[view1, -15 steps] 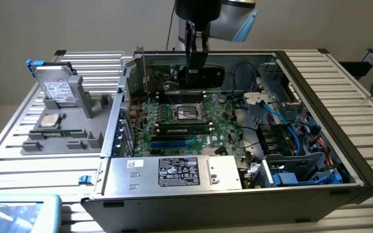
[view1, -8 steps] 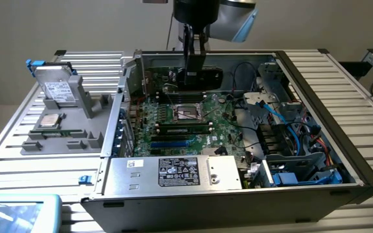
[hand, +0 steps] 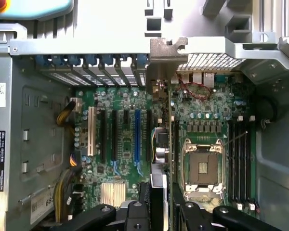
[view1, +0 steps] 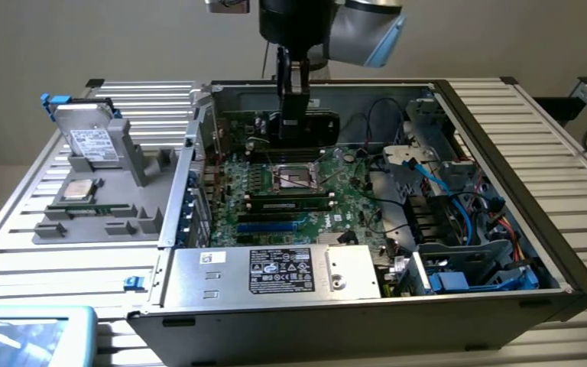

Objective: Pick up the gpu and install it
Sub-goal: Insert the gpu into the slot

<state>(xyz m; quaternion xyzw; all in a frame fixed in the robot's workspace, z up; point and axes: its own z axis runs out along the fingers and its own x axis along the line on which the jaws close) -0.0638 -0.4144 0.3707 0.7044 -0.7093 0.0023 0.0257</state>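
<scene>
Holder (view1: 100,218) at the exterior view's left carries a silver hard drive (view1: 92,138) standing upright. At upper centre the gripper (view1: 293,98) reaches down into the open computer case (view1: 503,145), its fingers pinched narrow on the gpu (view1: 299,126). The card stands upright over the motherboard (view1: 273,195), just above the CPU socket (view1: 296,177) in the frame. Blue cables (view1: 477,210) crowd the case's right side.

Green motherboard (hand: 207,103), blue slot (hand: 137,134), white slot (hand: 91,137), seemingly black gpu (view1: 296,126).
</scene>
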